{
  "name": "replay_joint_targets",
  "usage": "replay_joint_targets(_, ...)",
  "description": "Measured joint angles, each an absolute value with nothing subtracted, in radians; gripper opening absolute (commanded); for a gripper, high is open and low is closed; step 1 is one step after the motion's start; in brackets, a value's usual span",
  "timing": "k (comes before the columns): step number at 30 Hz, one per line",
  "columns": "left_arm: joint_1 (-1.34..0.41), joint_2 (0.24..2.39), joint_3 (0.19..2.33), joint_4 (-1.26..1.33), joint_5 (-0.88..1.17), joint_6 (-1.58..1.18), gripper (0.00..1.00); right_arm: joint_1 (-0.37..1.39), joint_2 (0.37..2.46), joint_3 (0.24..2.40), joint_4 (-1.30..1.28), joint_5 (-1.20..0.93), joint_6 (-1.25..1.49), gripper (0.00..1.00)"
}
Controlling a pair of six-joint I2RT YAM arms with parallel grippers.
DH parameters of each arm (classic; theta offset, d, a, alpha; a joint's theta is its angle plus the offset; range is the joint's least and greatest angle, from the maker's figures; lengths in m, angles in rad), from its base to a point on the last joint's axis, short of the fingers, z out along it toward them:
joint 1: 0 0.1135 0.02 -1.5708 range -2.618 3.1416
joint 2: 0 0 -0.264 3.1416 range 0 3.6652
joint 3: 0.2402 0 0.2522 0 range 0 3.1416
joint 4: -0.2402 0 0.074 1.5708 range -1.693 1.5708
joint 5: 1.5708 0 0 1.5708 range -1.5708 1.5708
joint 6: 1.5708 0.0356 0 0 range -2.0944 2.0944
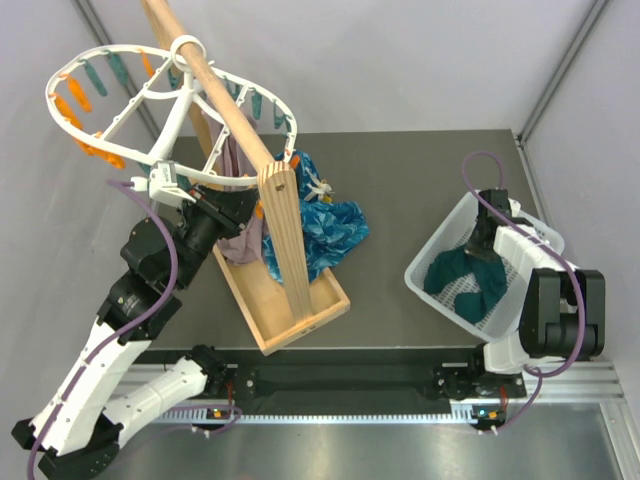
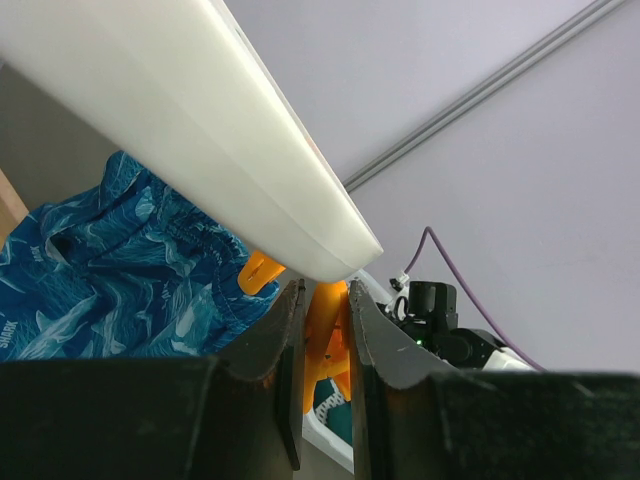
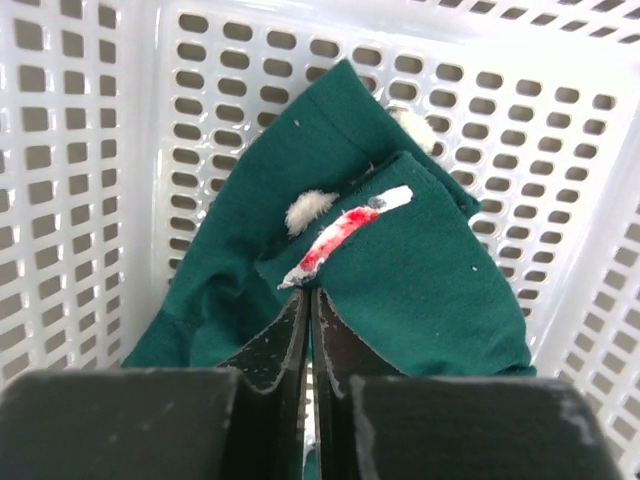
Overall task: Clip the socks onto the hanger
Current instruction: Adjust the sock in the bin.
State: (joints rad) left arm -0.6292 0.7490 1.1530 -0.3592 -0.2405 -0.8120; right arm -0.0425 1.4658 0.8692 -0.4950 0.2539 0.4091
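The hanger hung nearest my top camera, its white rim just above the left gripper. Inside the white basket, my right gripper was pinched on the socks beneath it. The left gripper was clenched on an orange peg

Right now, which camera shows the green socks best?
The right wrist view: the socks fill the frame, lying in the white basket. The top external view shows them small, partly under the right arm. The left wrist view faces the hanger and blue cloth; no sock clearly shows.
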Motion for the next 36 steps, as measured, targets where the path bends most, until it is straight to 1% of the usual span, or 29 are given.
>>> replay_joint_targets(4, -0.629, 0.749, 1.153, -0.359, -0.241, -0.812, 0.00, -0.043, 1.443, 0.870, -0.508, 0.226, 0.403, 0.00)
replay_joint_targets(13, -0.629, 0.749, 1.153, -0.359, -0.241, -0.812, 0.00, -0.043, 1.240, 0.926, -0.566, 0.206, 0.376, 0.00)
replay_joint_targets(20, -0.629, 0.749, 1.153, -0.359, -0.241, -0.812, 0.00, -0.044, 1.221, 0.932, -0.570, 0.090, 0.337, 0.01)
replay_joint_targets(21, -0.629, 0.749, 1.153, -0.359, -0.241, -0.812, 0.00, -0.044, 1.223, 0.932, -0.570, 0.076, 0.332, 0.03)
replay_joint_targets(22, -0.629, 0.749, 1.153, -0.359, -0.240, -0.812, 0.00, -0.044, 1.228, 0.932, -0.570, 0.066, 0.331, 0.12)
replay_joint_targets(24, -0.629, 0.749, 1.153, -0.359, -0.241, -0.812, 0.00, -0.044, 1.246, 0.931, -0.570, 0.046, 0.328, 0.25)
replay_joint_targets(25, -0.629, 0.749, 1.153, -0.359, -0.240, -0.812, 0.00, -0.044, 1.254, 0.931, -0.570, 0.039, 0.324, 0.35)
replay_joint_targets(31, -0.629, 0.748, 1.153, -0.359, -0.240, -0.812, 0.00, -0.044, 1.319, 0.931, -0.577, 0.019, 0.317, 0.42)
replay_joint_targets(36, -0.629, 0.742, 1.151, -0.360, -0.240, -0.813, 0.00, -0.044, 1.331, 0.929, -0.588, 0.033, 0.319, 0.42)
